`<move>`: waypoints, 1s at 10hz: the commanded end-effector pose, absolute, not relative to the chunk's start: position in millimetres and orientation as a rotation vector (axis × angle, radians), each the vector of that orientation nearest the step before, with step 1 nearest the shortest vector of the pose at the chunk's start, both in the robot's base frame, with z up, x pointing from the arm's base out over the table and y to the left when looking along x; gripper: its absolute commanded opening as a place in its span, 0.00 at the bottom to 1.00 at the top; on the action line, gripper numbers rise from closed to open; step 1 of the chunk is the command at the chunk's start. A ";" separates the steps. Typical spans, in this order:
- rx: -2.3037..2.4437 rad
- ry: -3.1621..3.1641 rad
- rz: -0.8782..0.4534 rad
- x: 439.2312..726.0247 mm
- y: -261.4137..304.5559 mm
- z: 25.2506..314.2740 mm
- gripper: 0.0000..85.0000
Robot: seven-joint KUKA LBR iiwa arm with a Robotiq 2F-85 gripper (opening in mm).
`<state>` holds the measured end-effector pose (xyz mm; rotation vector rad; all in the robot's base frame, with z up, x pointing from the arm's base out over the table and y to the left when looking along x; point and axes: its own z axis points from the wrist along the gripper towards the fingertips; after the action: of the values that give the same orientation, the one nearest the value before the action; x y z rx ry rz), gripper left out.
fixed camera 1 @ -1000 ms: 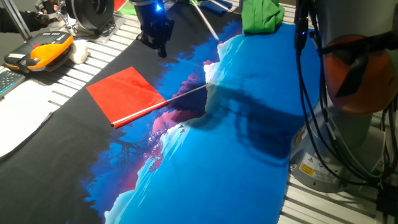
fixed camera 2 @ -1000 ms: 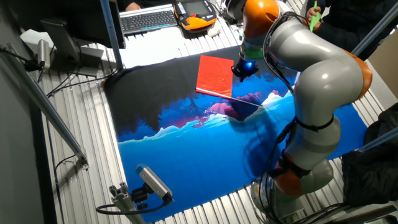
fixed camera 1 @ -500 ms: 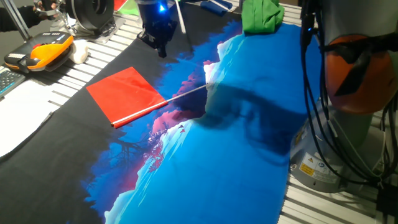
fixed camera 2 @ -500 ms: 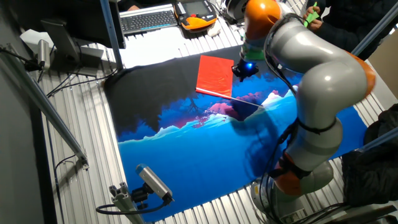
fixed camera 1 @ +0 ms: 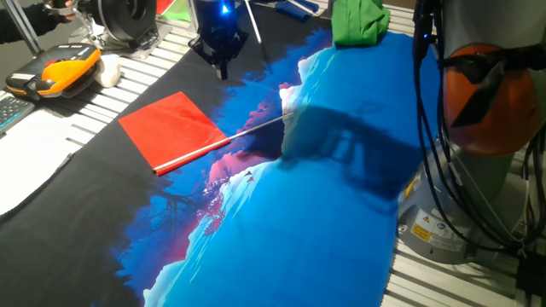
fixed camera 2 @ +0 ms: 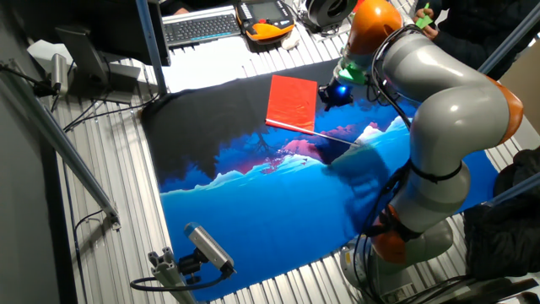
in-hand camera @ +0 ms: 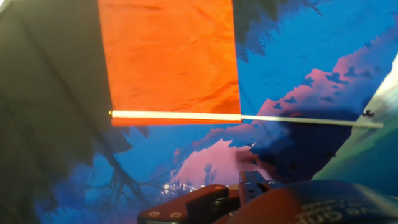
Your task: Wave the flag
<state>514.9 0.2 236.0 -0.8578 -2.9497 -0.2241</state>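
The flag lies flat on the large printed cloth [fixed camera 1: 324, 213]. Its red cloth [fixed camera 1: 175, 128] rests on the black part and its thin white stick [fixed camera 1: 256, 128] points toward the blue part. It also shows in the other fixed view [fixed camera 2: 291, 101] and fills the top of the hand view [in-hand camera: 168, 56], with the stick [in-hand camera: 298, 120] running right. My gripper [fixed camera 1: 220, 64] hangs above the table beyond the flag's far edge, apart from it and holding nothing. Its dark fingers are too indistinct to tell their gap. It also shows in the other fixed view [fixed camera 2: 333, 95].
A green cloth bundle [fixed camera 1: 358, 19] sits at the far edge. An orange-and-black device [fixed camera 1: 55, 72], white paper [fixed camera 1: 26, 162] and a keyboard [fixed camera 2: 201, 27] lie to the side. The robot's base [fixed camera 1: 486, 102] and cables stand at the right. A camera on a stand [fixed camera 2: 207, 249] is near one corner.
The arm's elbow has swung sideways and its shadow has shifted on the blue cloth. The gripper has moved only slightly. The flag has not moved.
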 end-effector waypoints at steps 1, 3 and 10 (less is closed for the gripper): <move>-1.372 -2.774 -0.243 514.8 0.3 236.0 0.00; -1.606 -2.660 -0.259 514.8 0.3 236.0 0.00; -2.011 -2.387 -0.283 514.8 0.3 236.0 0.00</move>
<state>514.9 0.6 236.0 -1.3393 -2.7687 -0.2754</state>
